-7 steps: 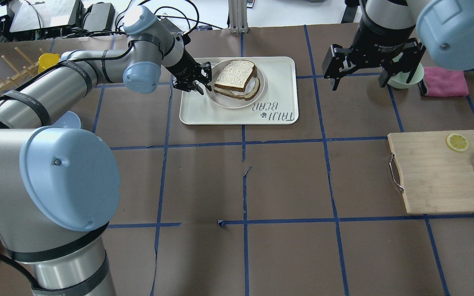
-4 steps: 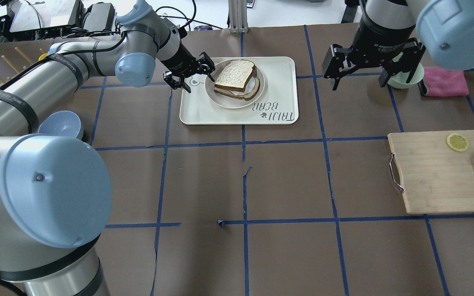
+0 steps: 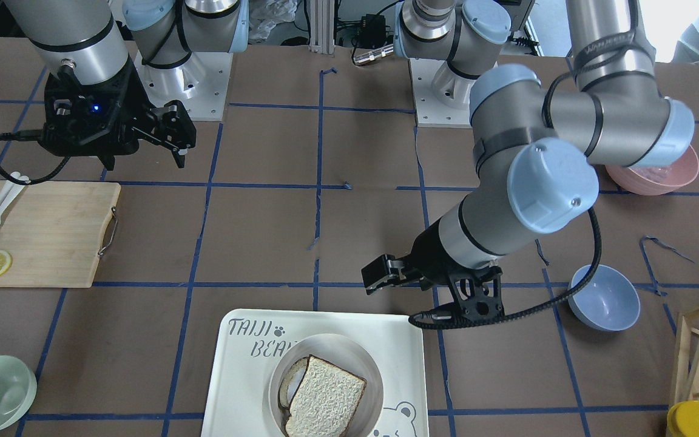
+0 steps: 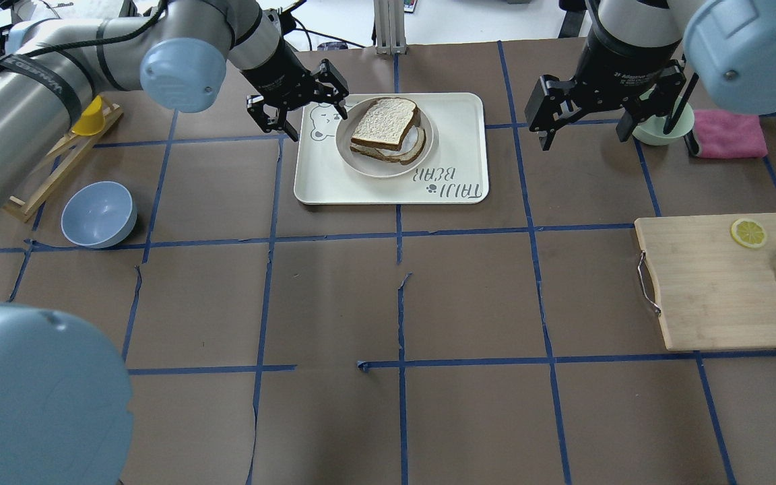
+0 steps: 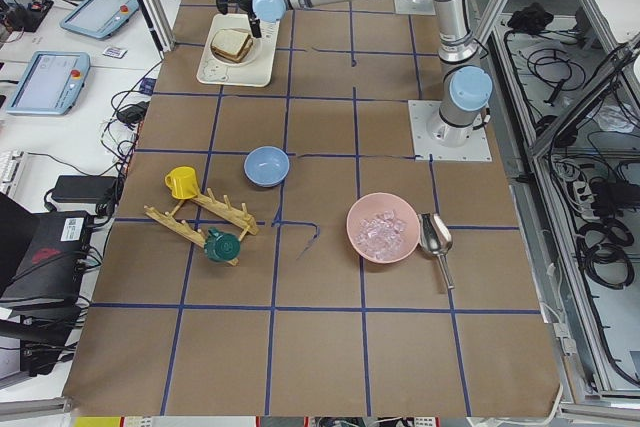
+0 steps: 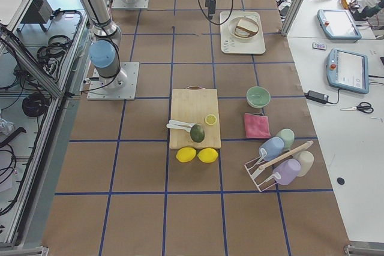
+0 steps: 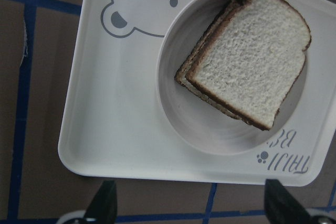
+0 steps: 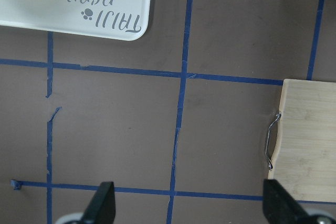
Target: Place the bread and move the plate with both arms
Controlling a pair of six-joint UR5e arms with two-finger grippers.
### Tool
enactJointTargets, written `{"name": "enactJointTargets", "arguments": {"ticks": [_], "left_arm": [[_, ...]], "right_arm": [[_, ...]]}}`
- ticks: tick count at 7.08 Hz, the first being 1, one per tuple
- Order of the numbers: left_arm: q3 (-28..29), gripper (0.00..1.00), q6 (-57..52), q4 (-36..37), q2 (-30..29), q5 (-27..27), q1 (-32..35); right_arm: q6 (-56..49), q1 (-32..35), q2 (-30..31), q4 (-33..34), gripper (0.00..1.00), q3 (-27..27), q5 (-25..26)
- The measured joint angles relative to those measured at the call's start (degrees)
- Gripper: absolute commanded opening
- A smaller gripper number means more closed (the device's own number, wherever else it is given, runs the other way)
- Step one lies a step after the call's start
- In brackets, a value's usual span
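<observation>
The plain bread (image 4: 384, 122) lies on top of another slice on the round cream plate (image 4: 361, 164). The plate stands on the white "TAIJI BEAR" tray (image 4: 455, 155) at the table's far middle. In the left wrist view the bread (image 7: 252, 59) and plate (image 7: 178, 98) are just ahead of the spread fingertips (image 7: 105, 203). My left gripper (image 4: 299, 101) is open and empty and hovers over the tray's far left corner, apart from the plate; it also shows in the front view (image 3: 425, 297). My right gripper (image 4: 587, 128) is open and empty, hovering right of the tray.
A blue bowl (image 4: 98, 214) sits at the left, beside a wooden rack with a yellow cup (image 4: 88, 118). A cutting board (image 4: 711, 289) with a lemon slice, utensils and an avocado is at the right. A green bowl (image 4: 657, 129) and a pink cloth (image 4: 730, 135) are behind the right gripper.
My left gripper has drawn back from the plate's left rim, up and toward the tray's far left corner, with its jaws spread wider. The bread, plate and right arm stayed put.
</observation>
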State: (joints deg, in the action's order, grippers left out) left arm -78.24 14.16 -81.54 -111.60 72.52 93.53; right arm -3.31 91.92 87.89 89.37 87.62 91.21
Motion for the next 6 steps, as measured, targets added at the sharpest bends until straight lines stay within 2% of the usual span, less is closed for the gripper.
{"name": "enactJointTargets", "arguments": {"ticks": [3, 6], "left_arm": [[0.0, 1.0, -0.5, -12.7, 11.1, 3.1, 0.1], [-2.4, 1.0, -1.9, -17.3, 17.6, 9.9, 0.2]], "right_arm": [[0.2, -0.1, 0.9, -1.3, 1.0, -0.2, 0.1], [3.4, -0.1, 1.3, -1.7, 1.0, -0.1, 0.6]]}}
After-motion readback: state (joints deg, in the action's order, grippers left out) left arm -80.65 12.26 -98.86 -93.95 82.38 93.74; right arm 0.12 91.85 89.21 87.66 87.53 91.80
